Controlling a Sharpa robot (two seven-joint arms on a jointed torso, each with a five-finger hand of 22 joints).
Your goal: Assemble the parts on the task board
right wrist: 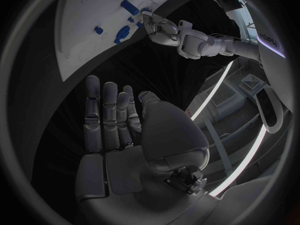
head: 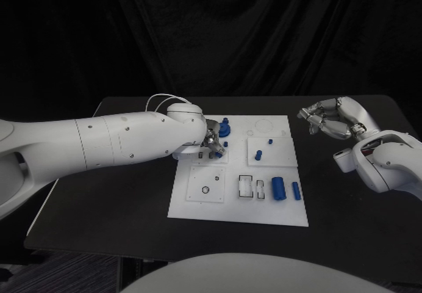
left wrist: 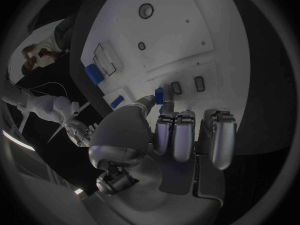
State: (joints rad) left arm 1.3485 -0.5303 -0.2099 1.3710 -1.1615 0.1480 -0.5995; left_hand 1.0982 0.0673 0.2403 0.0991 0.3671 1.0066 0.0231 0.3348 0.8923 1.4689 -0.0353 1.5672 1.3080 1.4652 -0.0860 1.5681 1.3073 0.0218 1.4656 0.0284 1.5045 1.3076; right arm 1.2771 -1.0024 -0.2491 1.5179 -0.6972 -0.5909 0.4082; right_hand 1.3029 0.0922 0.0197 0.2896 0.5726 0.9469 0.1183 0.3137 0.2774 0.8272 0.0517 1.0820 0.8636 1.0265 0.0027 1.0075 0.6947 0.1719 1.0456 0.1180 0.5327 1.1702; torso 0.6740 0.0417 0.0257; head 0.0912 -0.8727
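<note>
Blue small part sits pinched in our left hand over the task board, our right hand empty, fingers apart; we judge seating it needs careful alignment.

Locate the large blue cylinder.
In the head view, the large blue cylinder lies on the task board's near right part, between white blocks and a thinner blue piece.

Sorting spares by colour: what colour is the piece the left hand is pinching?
Blue; the piece between the left hand's fingertips shows best in the left wrist view.
</note>
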